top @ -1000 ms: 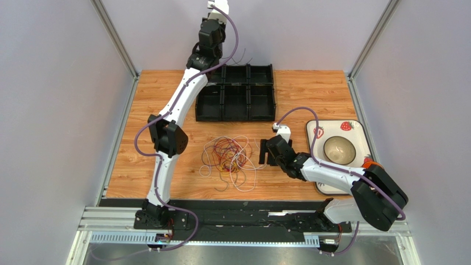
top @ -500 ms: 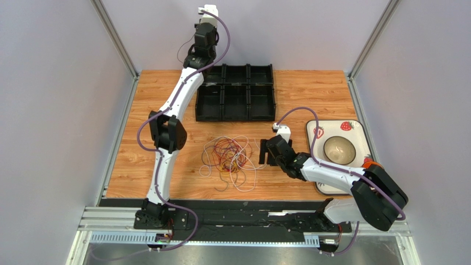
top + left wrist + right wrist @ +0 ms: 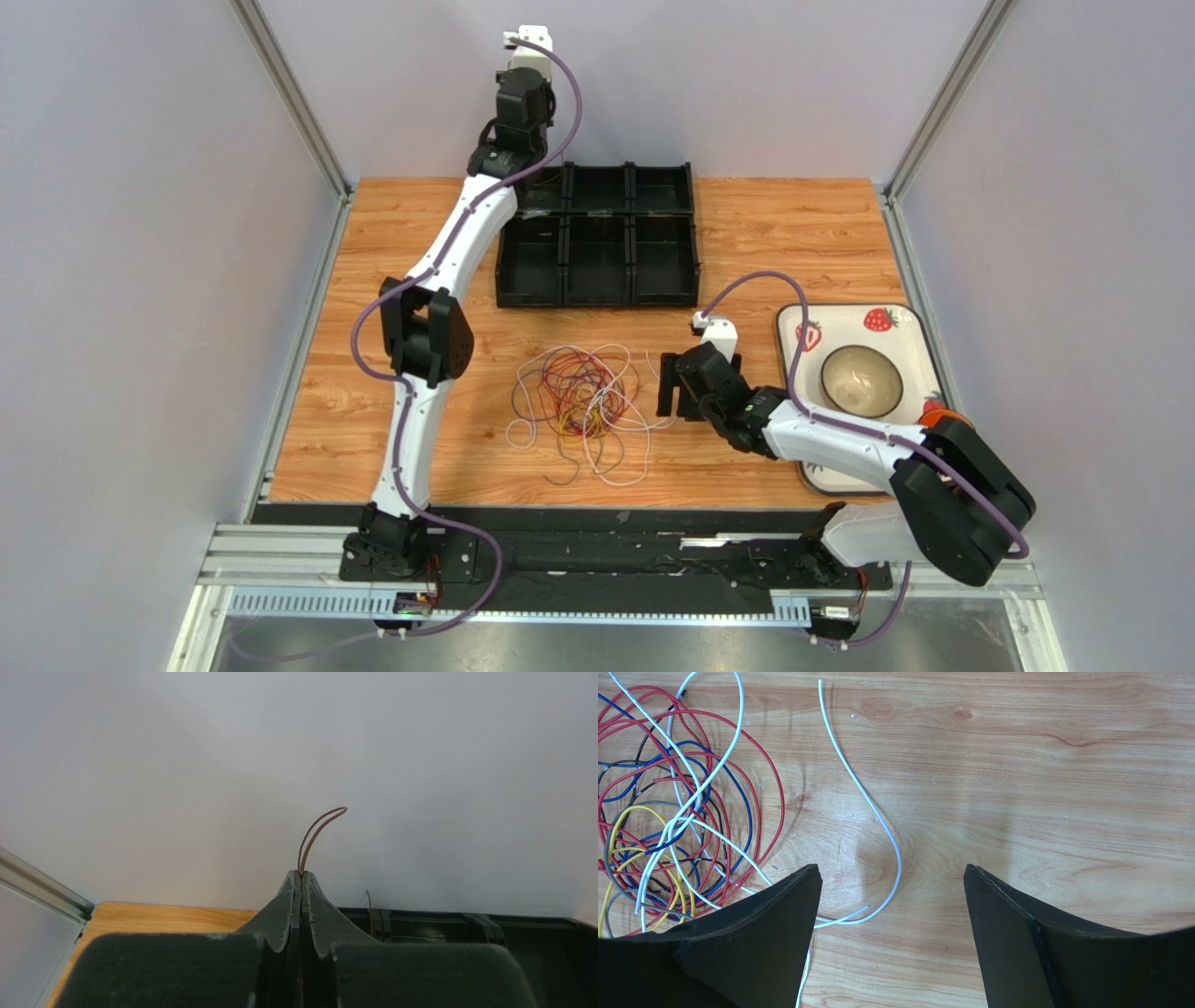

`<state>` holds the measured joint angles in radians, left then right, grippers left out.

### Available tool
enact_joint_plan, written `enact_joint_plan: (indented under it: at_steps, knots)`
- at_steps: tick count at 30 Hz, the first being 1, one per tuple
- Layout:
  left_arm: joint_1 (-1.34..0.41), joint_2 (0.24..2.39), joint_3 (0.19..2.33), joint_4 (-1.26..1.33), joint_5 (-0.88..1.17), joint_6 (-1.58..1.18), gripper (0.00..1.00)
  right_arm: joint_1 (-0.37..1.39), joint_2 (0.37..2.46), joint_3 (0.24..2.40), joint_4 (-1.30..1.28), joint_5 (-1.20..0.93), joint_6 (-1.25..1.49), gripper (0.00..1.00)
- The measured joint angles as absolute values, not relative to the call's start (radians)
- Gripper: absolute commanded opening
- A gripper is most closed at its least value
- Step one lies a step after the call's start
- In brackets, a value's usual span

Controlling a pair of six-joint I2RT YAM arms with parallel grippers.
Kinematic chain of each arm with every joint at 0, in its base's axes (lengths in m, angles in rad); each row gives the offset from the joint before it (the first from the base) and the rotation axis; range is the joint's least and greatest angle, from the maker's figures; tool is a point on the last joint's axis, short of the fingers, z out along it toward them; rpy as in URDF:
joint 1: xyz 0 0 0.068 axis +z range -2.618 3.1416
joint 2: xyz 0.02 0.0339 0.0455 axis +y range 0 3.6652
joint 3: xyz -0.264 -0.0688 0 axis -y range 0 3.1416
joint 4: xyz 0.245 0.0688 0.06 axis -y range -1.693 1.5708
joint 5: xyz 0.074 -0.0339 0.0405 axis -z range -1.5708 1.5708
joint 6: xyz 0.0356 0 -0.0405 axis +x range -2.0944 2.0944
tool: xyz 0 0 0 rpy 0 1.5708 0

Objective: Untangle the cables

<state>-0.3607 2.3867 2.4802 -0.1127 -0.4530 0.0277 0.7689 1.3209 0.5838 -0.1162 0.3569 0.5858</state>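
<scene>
Here: cables (image 3: 582, 399) lie in one loose tangle on the table (image 3: 786, 231), midway along it and nearer the near edge. The loops are hair-thin, red dominant, with blue, yellow, white and dark strands crossing. One white end trails toward the right gripper (image 3: 892, 906), fingers wide apart, low over bare wood just beside the heap. Left gripper (image 3: 302, 876) is raised by the far edge, pinched tight on a doubled brownish strand (image 3: 319, 829).

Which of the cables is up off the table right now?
The thin brownish cable, pinched in the shut jaws of the left gripper by the black tray. All the other cables lie tangled on the table beside the open right gripper.
</scene>
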Motion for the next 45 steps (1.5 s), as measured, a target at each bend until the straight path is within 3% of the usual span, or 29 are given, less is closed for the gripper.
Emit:
enact_joint_plan:
  at_steps: [15,39,44,45]
  knots:
    - [-0.367,2.387,2.360,-0.108,-0.446,0.005,0.00,0.769,1.321,0.584,-0.116,0.357,0.586,0.79]
    - [-0.299,2.577,2.397,-0.162,-0.394,-0.178,0.00,0.769,1.323,0.585,-0.116,0.357,0.586,0.79]
    - [-0.289,2.597,2.402,-0.164,-0.374,-0.182,0.02,0.769,1.324,0.588,-0.117,0.356,0.585,0.79]
    - [-0.289,2.604,2.410,-0.167,-0.371,-0.184,0.08,0.769,1.325,0.590,-0.117,0.356,0.585,0.79]
